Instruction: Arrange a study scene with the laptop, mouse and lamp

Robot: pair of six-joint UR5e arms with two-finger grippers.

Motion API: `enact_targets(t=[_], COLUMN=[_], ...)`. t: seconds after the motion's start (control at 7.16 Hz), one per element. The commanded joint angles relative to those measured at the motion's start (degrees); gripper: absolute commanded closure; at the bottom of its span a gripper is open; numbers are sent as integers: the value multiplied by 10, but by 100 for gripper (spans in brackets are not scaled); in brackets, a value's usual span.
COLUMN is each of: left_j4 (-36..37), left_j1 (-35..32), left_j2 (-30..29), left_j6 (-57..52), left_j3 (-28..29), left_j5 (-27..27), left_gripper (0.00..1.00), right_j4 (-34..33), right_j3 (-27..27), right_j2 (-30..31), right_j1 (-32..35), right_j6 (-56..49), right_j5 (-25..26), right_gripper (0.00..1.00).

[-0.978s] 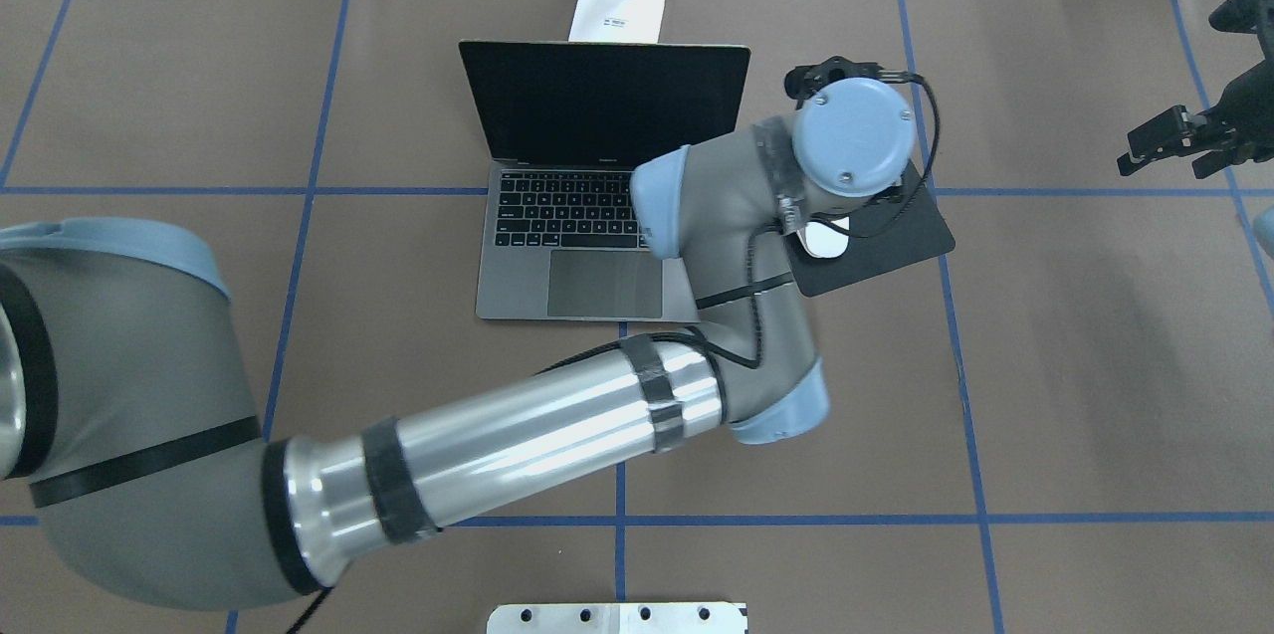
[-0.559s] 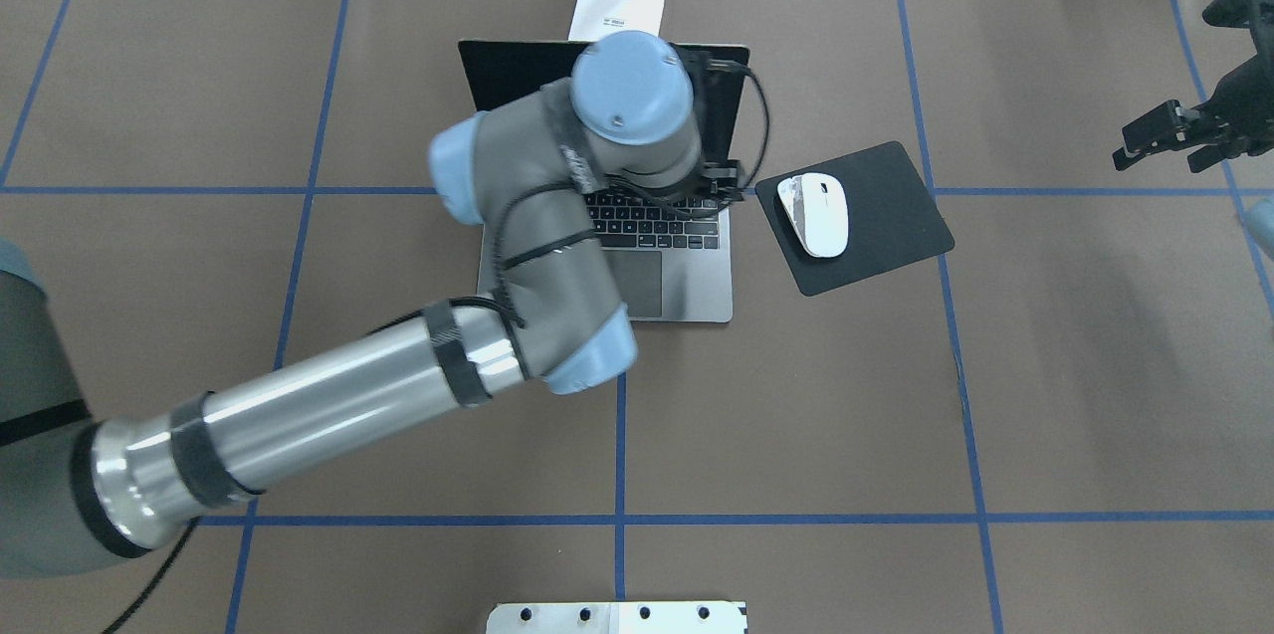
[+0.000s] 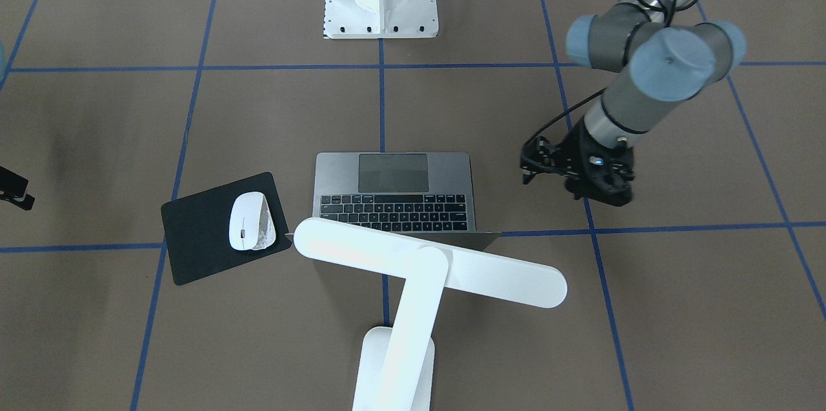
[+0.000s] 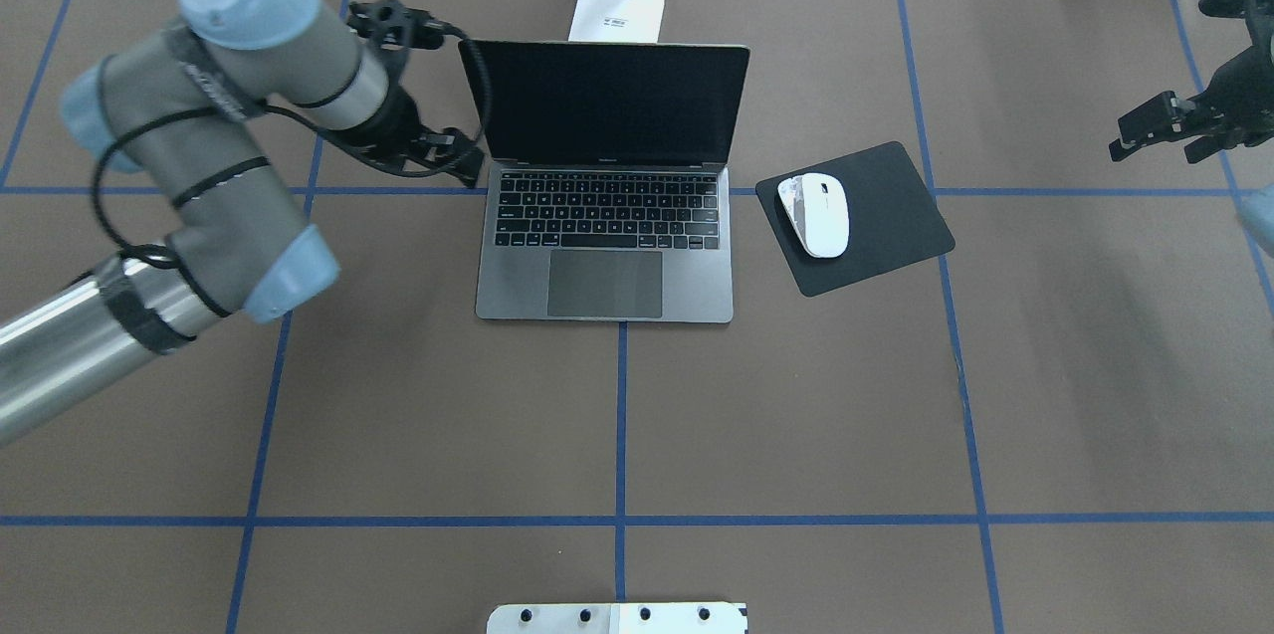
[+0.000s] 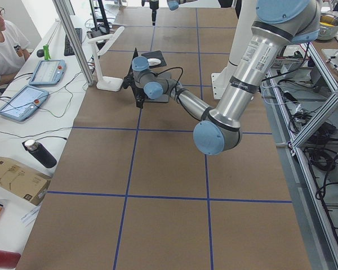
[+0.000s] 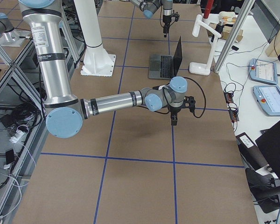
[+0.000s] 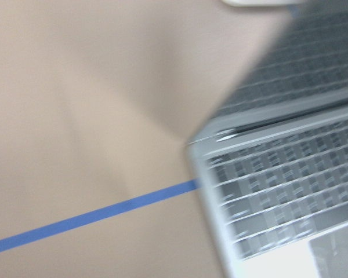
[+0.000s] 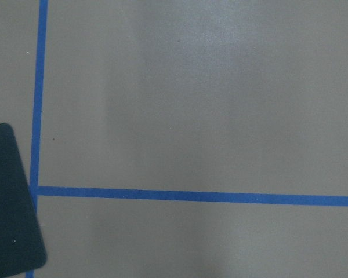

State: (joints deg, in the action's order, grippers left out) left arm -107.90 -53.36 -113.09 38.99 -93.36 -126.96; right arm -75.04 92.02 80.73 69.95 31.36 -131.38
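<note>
I counted one laptop [image 4: 607, 246], open mid-bench, one mouse [image 4: 824, 213] on one black pad [image 4: 886, 206] just right of it, and one lamp [image 3: 426, 262] behind the lid. The bench [image 4: 796, 415] was brown with a grid of blue tape, and broad brown surface ran from the laptop's front edge towards me. The left tool [image 4: 453, 156] hung beside the laptop's left hinge corner, the right tool [image 4: 1169, 128] at the right edge. Both stood wide open.

Nothing legible; the label on the lamp [image 4: 617, 9] is too small.
</note>
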Motion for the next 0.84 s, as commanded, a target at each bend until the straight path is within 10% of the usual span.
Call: enact_targets(t=[0.0, 0.7], left_j4=[6, 16], left_j1=[-114, -187], left_j2=[94, 112], left_j6=[-133, -250], left_j3=[-6, 81], left_j5=[-48, -50], left_gripper=[1, 1], right_j4=[0, -1], right_j3=[6, 73], right_j2=[7, 72], right_j1=[3, 3], right_j6=[-1, -4], right_j5=[14, 15], right_gripper=[1, 1])
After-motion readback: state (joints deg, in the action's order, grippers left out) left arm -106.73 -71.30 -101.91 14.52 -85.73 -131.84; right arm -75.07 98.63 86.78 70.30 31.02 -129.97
